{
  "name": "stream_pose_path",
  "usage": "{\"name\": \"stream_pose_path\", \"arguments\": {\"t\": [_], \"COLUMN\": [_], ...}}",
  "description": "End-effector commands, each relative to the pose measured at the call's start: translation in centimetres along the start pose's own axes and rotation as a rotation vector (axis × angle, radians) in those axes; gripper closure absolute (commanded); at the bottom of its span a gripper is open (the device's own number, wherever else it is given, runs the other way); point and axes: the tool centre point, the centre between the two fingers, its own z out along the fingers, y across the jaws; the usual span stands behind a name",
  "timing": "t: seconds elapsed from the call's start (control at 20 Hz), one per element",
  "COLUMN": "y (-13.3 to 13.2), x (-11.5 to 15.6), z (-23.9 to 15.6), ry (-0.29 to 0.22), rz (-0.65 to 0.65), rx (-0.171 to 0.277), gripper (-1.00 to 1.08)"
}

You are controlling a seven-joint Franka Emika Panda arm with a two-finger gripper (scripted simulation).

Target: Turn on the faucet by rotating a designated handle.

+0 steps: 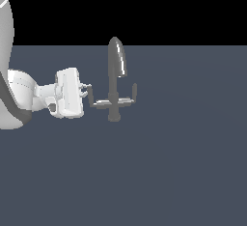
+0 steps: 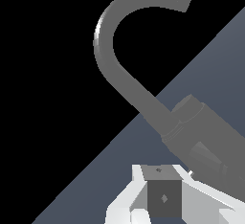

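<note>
Just one faucet [image 1: 116, 77], two side arms

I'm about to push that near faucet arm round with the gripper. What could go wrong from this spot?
1. The gripper sits at the upright tip of the handle; whether they touch is unclear, so a sweep may slip off that short tip.
2. The spout and central stem stand close behind the handle, so overshooting could strike them.
3. The wrist view shows mostly the faucet itself, so contact is hard to confirm.
</note>
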Motion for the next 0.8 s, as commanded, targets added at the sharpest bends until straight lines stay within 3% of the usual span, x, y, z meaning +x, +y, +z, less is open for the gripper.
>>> {"name": "stream_pose_path", "arguments": {"t": [0.0, 0.75], "y": [0.1, 1.0], "x": [-0.2, 1.7], "z": [0.1, 0.5], "ry": [0.003, 0.007], "rz": [-0.012, -0.013], "rx": [0.005, 0.006], "gripper": [1.08, 1.08]}}
